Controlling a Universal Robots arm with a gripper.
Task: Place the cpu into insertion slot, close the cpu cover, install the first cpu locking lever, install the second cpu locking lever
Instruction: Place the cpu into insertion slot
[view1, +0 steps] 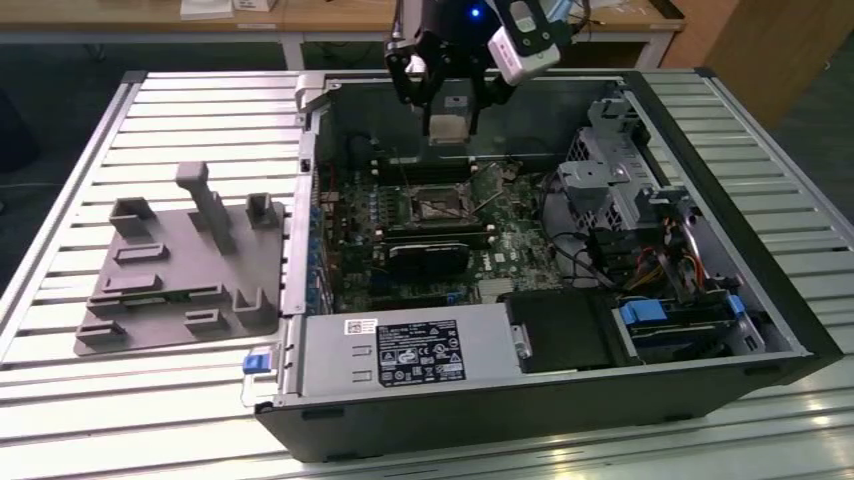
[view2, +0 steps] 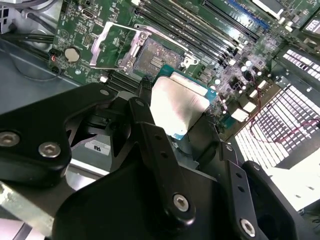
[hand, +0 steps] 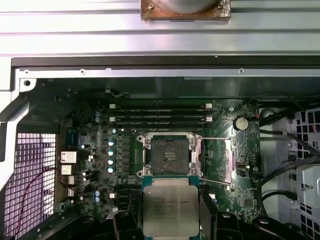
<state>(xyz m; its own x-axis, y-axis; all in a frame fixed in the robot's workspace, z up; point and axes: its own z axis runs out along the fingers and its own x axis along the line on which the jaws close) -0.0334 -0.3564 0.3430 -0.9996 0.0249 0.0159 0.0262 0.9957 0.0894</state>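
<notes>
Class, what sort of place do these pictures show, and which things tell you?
Probably a robotics lab bench: an open computer case lies on a slatted metal table, a grey fixture plate beside it, and the gripper holds the cpu above the motherboard.

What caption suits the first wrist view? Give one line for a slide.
Fingers grip the cpu near the empty insertion slot, its cpu cover open.

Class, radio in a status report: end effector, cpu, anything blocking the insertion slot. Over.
End effector shut on cpu, not yet seated. Insertion slot empty, cpu cover flipped open. Nothing over the slot.
</notes>
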